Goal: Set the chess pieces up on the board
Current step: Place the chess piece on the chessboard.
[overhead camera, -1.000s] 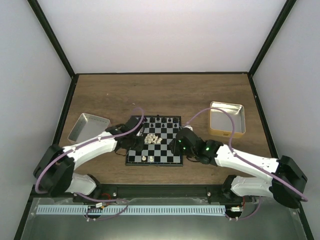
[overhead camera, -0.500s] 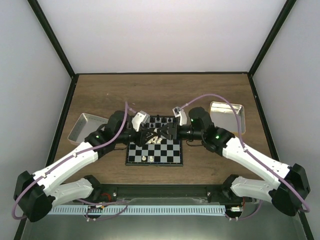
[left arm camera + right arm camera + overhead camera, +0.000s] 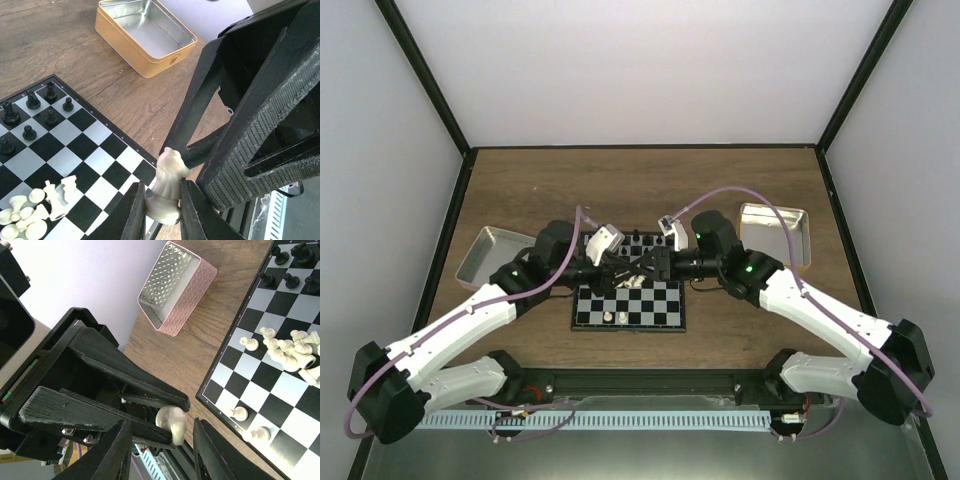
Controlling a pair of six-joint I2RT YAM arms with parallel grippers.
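The board (image 3: 660, 312) lies mid-table with black chess pieces (image 3: 642, 240) on its far rows and a heap of cream ones (image 3: 290, 351) near the middle. Two more cream pieces (image 3: 240, 413) stand on the near row. My left gripper (image 3: 161, 205) is shut on a cream knight (image 3: 168, 186), held above the board's middle. My right gripper (image 3: 167, 450) faces it, open, one finger on each side of the knight (image 3: 171, 424) with a gap on both sides. Both grippers meet over the board's middle, left gripper (image 3: 623, 268) against right gripper (image 3: 647, 266).
A silver tin tray (image 3: 495, 255) sits left of the board. A gold-rimmed square tin (image 3: 775, 235) sits to the right, also seen as the tin (image 3: 145, 37) in the left wrist view. Both forearms cross the table's sides.
Both arms rose from the board's sides and met above it. In the last half second the right gripper moved left around the knight and its jaws narrowed.
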